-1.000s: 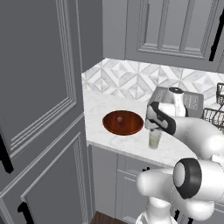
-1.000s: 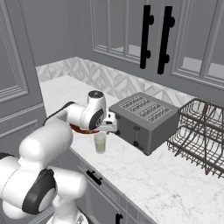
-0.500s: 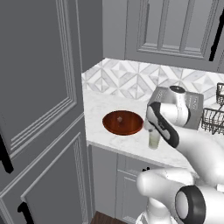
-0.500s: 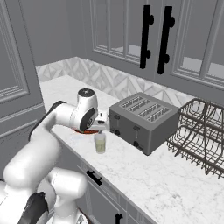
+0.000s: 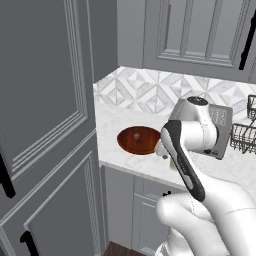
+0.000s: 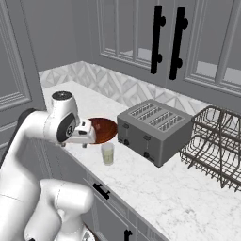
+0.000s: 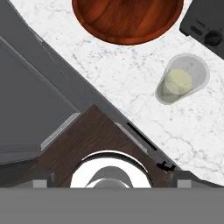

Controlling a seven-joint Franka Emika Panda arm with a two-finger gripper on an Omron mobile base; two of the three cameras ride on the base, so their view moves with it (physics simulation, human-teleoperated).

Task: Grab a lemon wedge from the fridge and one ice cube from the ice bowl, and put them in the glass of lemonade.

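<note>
Lemonade is seen in the glass [image 6: 108, 153] nearest the worktop's front edge, upright on the white marbled worktop [image 6: 155, 188], just beside the toaster [image 6: 154, 130] and near the bowl [image 5: 139, 139]. The tool [image 6: 84, 137] is held above the worktop edge between bowl and glass, touching neither; its fingertips are not clearly made out, but it is taken to be spread wide and nothing is seen held in it. From the hand view the glass [image 7: 181, 79] is looked down on, with pale yellow-green liquid inside and no wedge or cube made out in it.

Further back, the brown bowl [image 7: 127, 17] sits flat; a tiny pale speck near its middle may be the ice cube [image 5: 136, 135] (too small to be sure). Such a cube would be judged light, hard and slippery, best pinched across two flat faces with a gentle squeeze. The lemon wedge is expected to be soft and light, best taken across its flanks. The glass is judged fragile and easily tipped, so drops should be made from just above its rim.

Beyond the toaster a wire rack [image 6: 214, 143] is seen.
</note>
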